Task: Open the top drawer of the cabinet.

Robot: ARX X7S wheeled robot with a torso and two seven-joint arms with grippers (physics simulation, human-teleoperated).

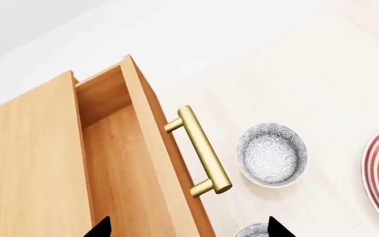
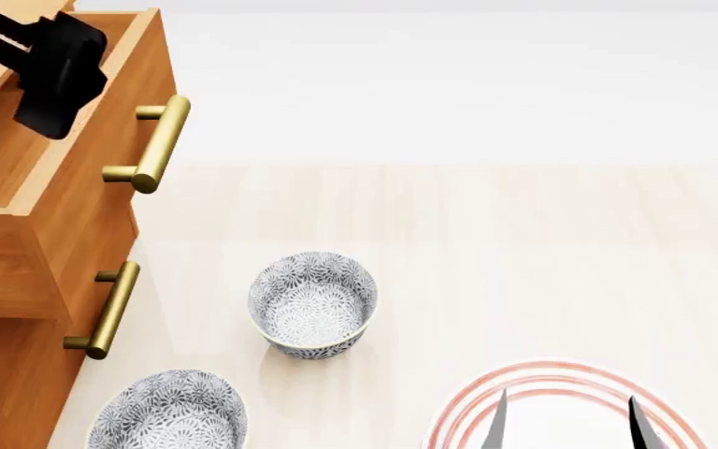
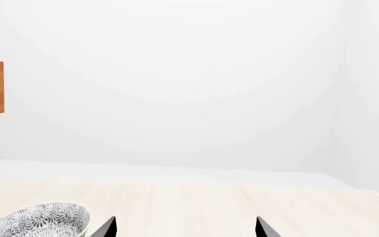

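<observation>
The cabinet (image 2: 10, 374) stands at the left of the head view. Its top drawer (image 2: 107, 150) is pulled out, and its lighter inside shows. Its brass handle (image 2: 160, 142) is free. In the left wrist view the top drawer (image 1: 117, 163) stands open beside the cabinet top (image 1: 28, 163), with the handle (image 1: 203, 150) ahead. My left gripper (image 1: 188, 229) is open and empty over the open drawer, apart from the handle; it shows black in the head view (image 2: 50, 84). My right gripper (image 2: 567, 426) is open and empty above a plate, and it also shows in the right wrist view (image 3: 185, 228).
The lower drawer's handle (image 2: 112, 309) sits below, with that drawer shut. Two patterned bowls (image 2: 313, 304) (image 2: 168, 412) stand on the pale table by the cabinet. A red-ringed plate (image 2: 546, 372) lies at the front right. A bowl (image 3: 38, 221) shows in the right wrist view.
</observation>
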